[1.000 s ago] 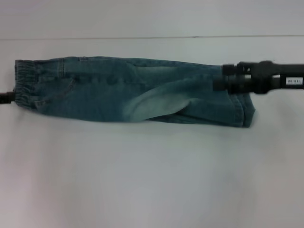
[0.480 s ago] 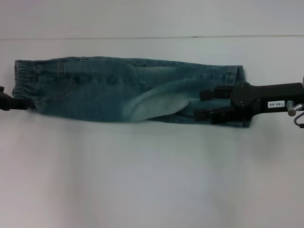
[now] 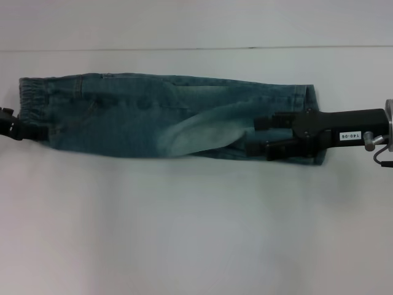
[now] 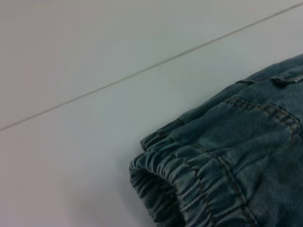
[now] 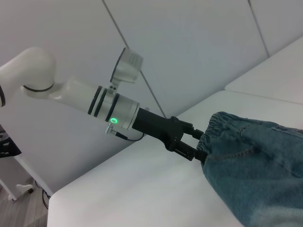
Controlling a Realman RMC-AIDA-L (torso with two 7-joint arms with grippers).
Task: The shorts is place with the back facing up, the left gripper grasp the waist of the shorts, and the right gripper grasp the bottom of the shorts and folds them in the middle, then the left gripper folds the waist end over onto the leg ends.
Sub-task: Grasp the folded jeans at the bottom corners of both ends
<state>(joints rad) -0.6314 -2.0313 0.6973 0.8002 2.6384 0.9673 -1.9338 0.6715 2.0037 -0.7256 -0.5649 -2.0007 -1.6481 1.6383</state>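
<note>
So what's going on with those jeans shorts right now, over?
Left gripper at the waist, jaws on the band. Right gripper open over the leg ends. Shorts flat, folded lengthwise. Nothing blocking.

Faded denim shorts [image 3: 153, 114] lie folded lengthwise — gathered waist [image 3: 31, 107] leftward.

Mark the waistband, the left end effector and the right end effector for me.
waistband [image 3: 31, 107], head view, on the gathered elastic.
left end effector [image 5: 191, 142], right wrist view, between the fingertips at the waistband.
right end effector [image 3: 261, 136], head view, between its fingertips.
</note>
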